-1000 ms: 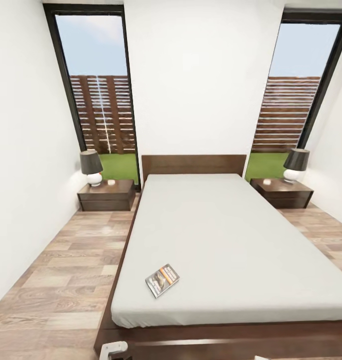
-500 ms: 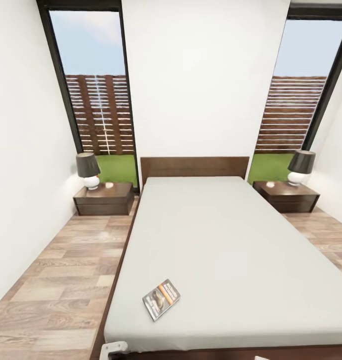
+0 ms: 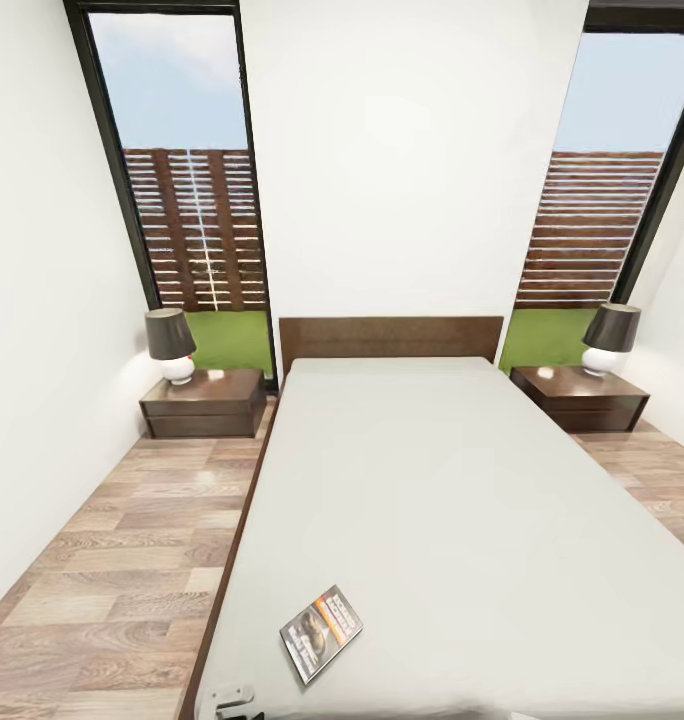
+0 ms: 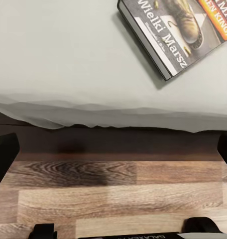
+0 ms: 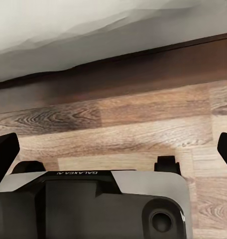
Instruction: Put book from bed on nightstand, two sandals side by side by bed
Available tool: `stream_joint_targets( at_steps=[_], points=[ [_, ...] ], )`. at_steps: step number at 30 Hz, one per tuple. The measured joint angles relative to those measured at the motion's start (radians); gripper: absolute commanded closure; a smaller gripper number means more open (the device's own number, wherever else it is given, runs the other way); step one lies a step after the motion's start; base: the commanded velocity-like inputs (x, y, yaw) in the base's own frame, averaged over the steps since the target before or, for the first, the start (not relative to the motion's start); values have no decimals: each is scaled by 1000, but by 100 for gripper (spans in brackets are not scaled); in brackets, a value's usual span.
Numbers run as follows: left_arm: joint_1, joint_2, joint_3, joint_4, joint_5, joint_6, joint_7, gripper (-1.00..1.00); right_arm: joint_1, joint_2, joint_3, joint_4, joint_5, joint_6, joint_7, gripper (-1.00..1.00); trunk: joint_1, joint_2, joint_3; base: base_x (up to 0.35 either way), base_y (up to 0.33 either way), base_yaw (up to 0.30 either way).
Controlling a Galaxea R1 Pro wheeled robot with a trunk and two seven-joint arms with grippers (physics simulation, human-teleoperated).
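Observation:
The book [image 3: 321, 620] lies flat near the front left corner of the bed [image 3: 432, 500], cover up with its orange band showing. In the left wrist view the book [image 4: 178, 35] rests on the pale mattress just past the bed's edge. My left gripper [image 4: 115, 152] hangs open over the floor in front of the dark bed frame, holding nothing. My right gripper [image 5: 115, 149] is open too, above the wood floor beside the frame. One nightstand [image 3: 202, 402] stands left of the headboard and another nightstand [image 3: 580, 397] stands to its right. The sandals are out of view.
Each nightstand carries a dark-shaded lamp [image 3: 170, 345] [image 3: 609, 338]. Wood-plank floor [image 3: 122, 560] runs along both sides of the bed. White walls close in on the left and right, with tall windows behind the nightstands. A white part of my left arm [image 3: 227, 698] pokes in at the bottom.
The whole head view has moved forward toward the bed, so the book sits lower in the picture and the footboard has dropped from sight. The book itself has not shifted on the mattress.

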Motion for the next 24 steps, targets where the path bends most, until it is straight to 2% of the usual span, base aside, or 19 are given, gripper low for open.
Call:
stream_joint_targets(
  at_steps=[6, 9, 13, 16, 18, 19, 21, 23, 24],
  points=[
    [0, 2, 0, -1, -3, 0, -2, -100, 0, 0, 0, 0, 0, 0, 0, -100, 0, 0, 0, 1, 0, 0],
    [0, 5, 2, -6, -4, 1, -26, -100, 0, 0, 0, 0, 0, 0, 0, -100, 0, 0, 0, 0, 0, 0],
    [-2, 19, 4, -14, -4, 11, -170, -100, 0, 0, -1, 0, 0, 0, 0, -100, 0, 0, 0, 0, 0, 0],
    [-7, 31, 5, -27, -4, 34, -250, -100, 0, 0, 0, 0, 0, 0, 0, -100, 0, 0, 0, 0, 0, 0],
    [-11, 36, 6, -56, -3, 77, -304, -100, 0, 0, 0, 0, 0, -1, 0, -100, 0, 0, 0, 0, 0, 0],
    [-13, 37, 7, -95, -3, 119, -340, -100, 0, 0, 0, 0, 0, -1, 0, -100, 0, 0, 0, 0, 0, 0],
    [-15, 36, 3, -183, -3, 194, -403, -100, 0, 0, -1, 0, 0, 0, 0, -100, 0, 0, 0, 0, 0, 0],
    [-17, 33, 2, -331, -2, 314, -514, -100, 0, 0, -1, 0, 0, 0, 0, -100, 0, 0, 0, 0, 0, 0],
    [-16, 32, 0, -371, -3, 346, -547, -100, 0, 0, -1, 0, 0, 0, 0, -100, 0, 0, 0, 0, 0, 0]
  ],
)
